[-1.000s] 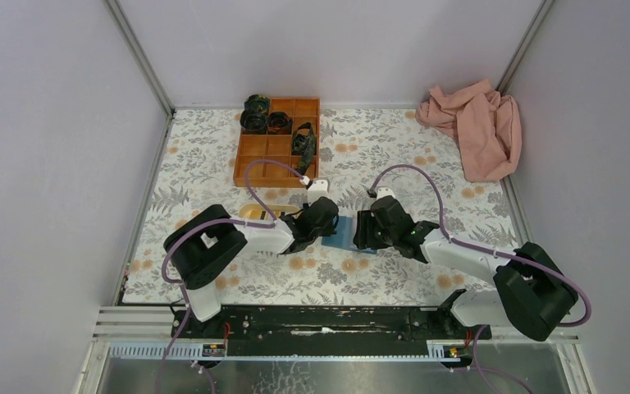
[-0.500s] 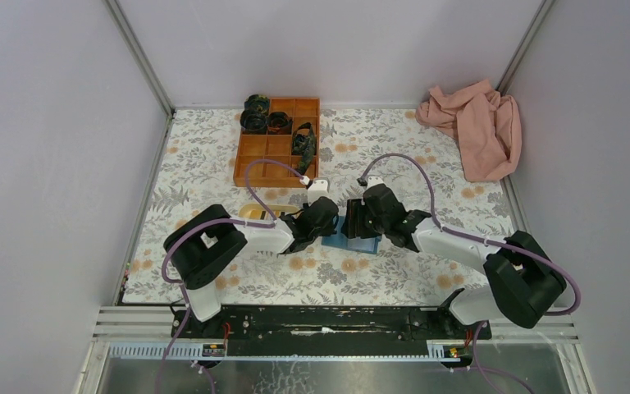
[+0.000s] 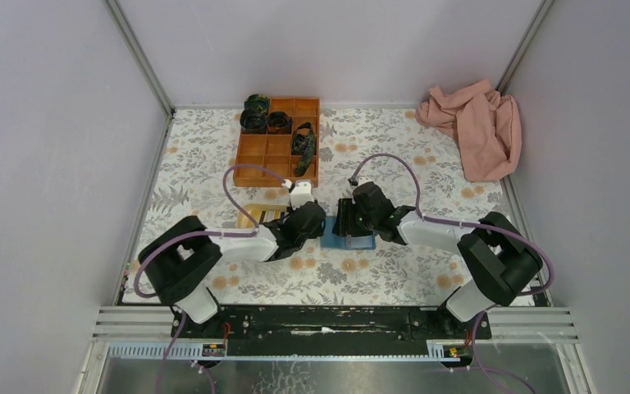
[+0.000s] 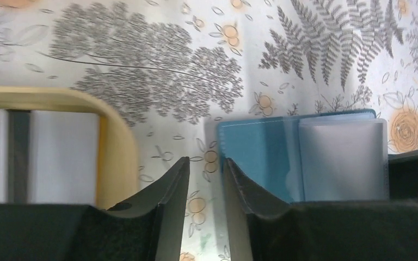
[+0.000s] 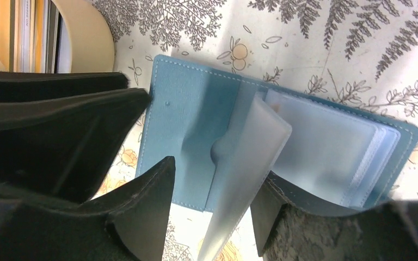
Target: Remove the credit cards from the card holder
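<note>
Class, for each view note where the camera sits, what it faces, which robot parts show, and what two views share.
Top: above and behind, facing down on the table; both arms show.
Left wrist: on that arm, facing down past left fingers at tray and card holder.
Right wrist: on that arm, facing down past right fingers at the open card holder.
Both wrist views share card holder and tray.

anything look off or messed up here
One clear sleeve of the open card holder stands up curled between the fingers of the right gripper, while the other sleeves lie flat. The blue lining bulges beside it. A pink cloth lies crumpled in the far right corner.
</note>
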You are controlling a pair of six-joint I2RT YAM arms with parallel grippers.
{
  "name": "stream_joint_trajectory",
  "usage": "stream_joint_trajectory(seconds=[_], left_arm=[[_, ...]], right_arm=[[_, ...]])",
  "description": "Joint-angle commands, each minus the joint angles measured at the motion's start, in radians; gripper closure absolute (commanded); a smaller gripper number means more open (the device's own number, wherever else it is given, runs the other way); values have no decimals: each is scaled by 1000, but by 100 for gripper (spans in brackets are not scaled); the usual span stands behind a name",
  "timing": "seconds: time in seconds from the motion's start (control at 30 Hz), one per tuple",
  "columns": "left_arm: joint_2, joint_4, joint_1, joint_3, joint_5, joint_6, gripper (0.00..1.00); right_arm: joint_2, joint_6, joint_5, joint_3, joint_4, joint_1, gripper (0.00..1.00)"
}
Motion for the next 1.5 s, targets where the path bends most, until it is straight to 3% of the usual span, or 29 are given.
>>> stream_joint_trajectory(seconds=[0.0, 0.17, 0.43, 0.63, 1.47], left_arm=[[-105, 20, 5, -61, -121, -16, 60], [-141, 45, 5, -83, -110, 16, 60], [-71, 116, 6, -61, 37, 41, 78], [-49, 117, 5, -51, 63, 46, 86], [42, 75, 5, 7, 103, 48, 90]], right_arm=[[26, 17, -25, 65, 59, 10, 42], [-19, 10, -2, 70, 20, 14, 43], [-187, -17, 164, -13, -127, 7, 40], [-223, -18, 178, -100, -140, -23, 39], [-141, -10, 113, -129, -64, -41, 39]])
